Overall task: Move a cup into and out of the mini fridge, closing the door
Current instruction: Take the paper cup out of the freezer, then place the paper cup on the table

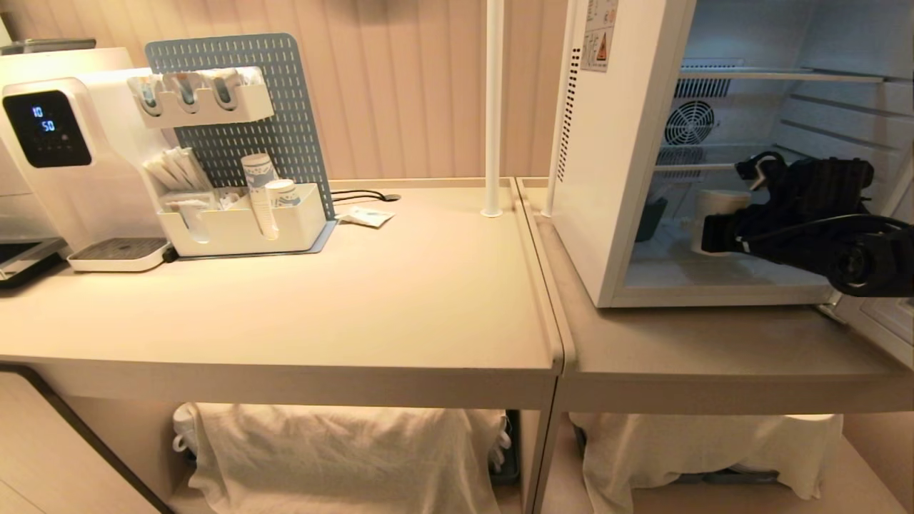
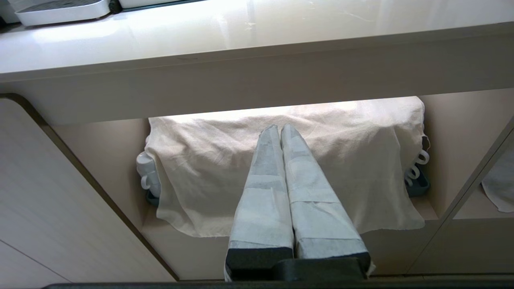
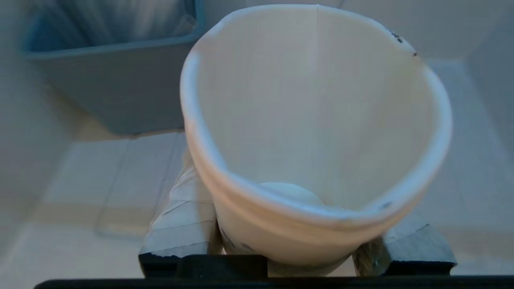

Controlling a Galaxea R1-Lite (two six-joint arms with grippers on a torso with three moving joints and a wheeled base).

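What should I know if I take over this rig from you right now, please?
Right pincer: inside the mini fridge, fingers on both sides of the cup; firm grip not confirmed.
Left pincer: shut, empty, parked below the table edge.
Cup: upright on the fridge floor beside a blue bin.
Done: fridge stands open, cup inside.
Left: take the cup out, set it down, close the door.
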